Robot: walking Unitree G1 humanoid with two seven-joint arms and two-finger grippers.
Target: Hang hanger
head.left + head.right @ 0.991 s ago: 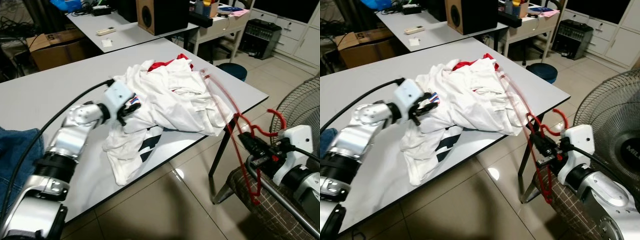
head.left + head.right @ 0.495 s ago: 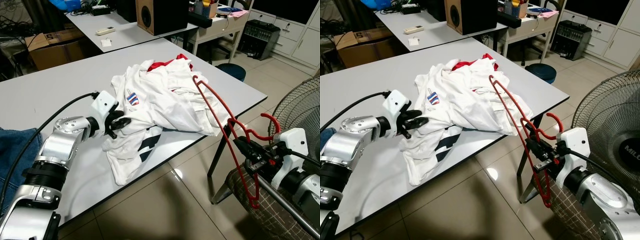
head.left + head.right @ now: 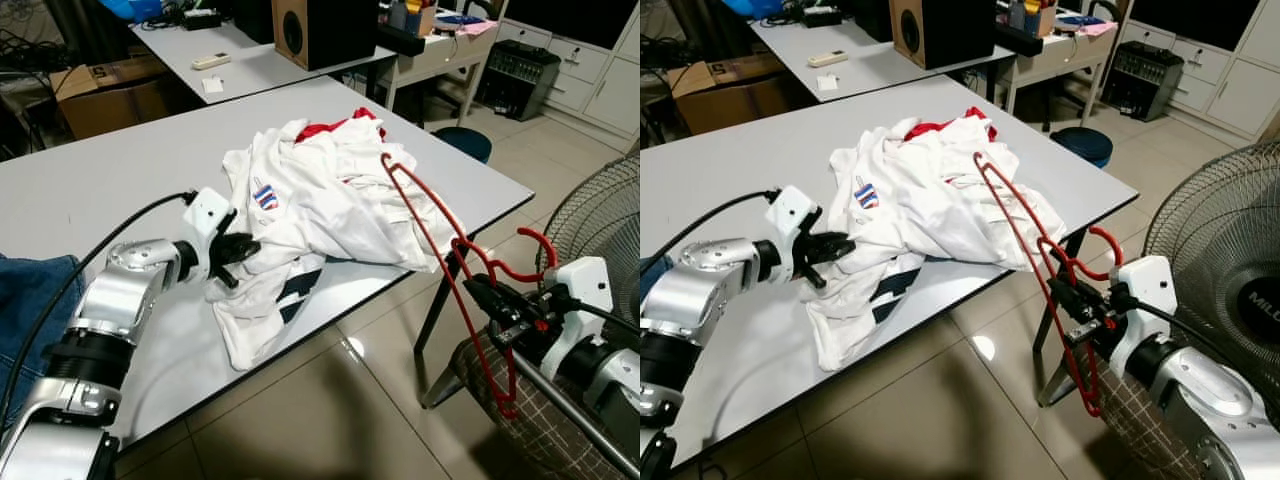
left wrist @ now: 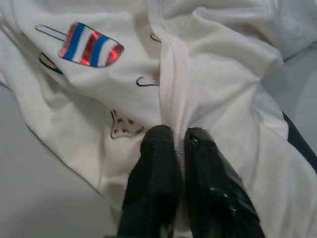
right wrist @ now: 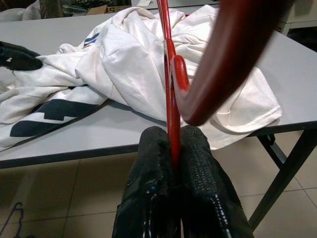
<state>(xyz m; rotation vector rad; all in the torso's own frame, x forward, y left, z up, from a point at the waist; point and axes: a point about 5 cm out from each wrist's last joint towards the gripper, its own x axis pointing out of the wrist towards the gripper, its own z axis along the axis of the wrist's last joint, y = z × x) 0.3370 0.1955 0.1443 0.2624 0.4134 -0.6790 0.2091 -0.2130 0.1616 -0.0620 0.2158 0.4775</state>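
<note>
A red wire hanger stands in the air off the table's near right corner, its far tip over the pile of clothes. My right gripper is shut on its wire just below the hook; in the right wrist view the fingers squeeze the red wire. A heap of white shirts with a red garment under it lies on the grey table. My left gripper is at the heap's left edge, shut on a fold of white shirt near a striped popsicle print.
A standing fan and a checked chair are close by my right arm. Blue denim lies at the table's left end. A second desk with a speaker stands behind, and a cardboard box sits on the floor.
The left gripper has drawn back toward the table's left and down off the popsicle print, and has shut on a shirt fold. The right gripper has barely moved, the hanger's far tip still over the cloth pile.
</note>
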